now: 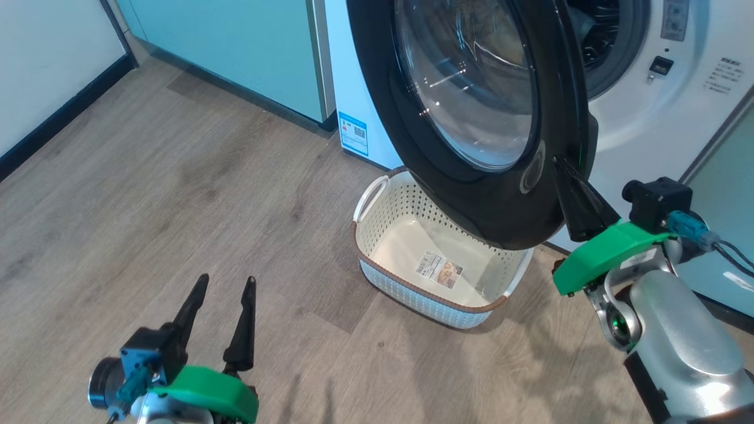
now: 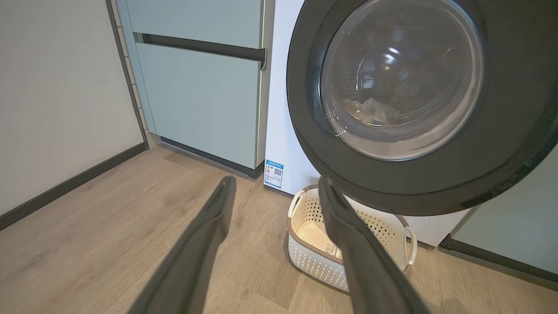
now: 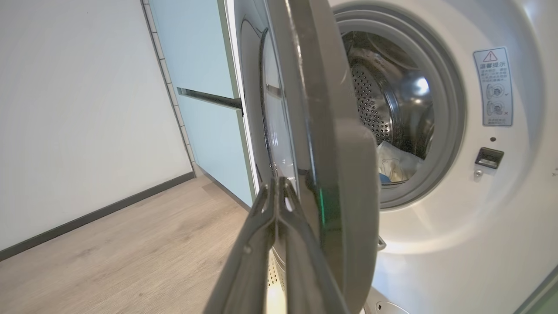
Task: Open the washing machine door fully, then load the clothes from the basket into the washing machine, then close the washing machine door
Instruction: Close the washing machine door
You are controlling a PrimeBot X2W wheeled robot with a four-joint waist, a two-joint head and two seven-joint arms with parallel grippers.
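The washing machine door (image 1: 500,212) stands partly swung out over the basket (image 1: 412,288), edge-on in the right wrist view (image 3: 344,174). My right gripper (image 1: 558,162) is shut, its fingertips (image 3: 277,181) resting against the outer black ring at the door's lower free edge. The basket holds nothing but its floor label. The clothes (image 3: 396,163) lie inside the drum of the washing machine (image 1: 648,129), and also show through the glass (image 2: 370,111). My left gripper (image 1: 227,278) hangs open over the floor, left of the basket (image 2: 305,257), with nothing in it.
Pale green cabinets (image 1: 235,53) stand left of the machine, and another green panel (image 1: 730,159) stands on its right. A pale wall with dark skirting (image 1: 47,59) runs along the far left. A blue sticker (image 1: 353,133) marks the machine's lower left corner.
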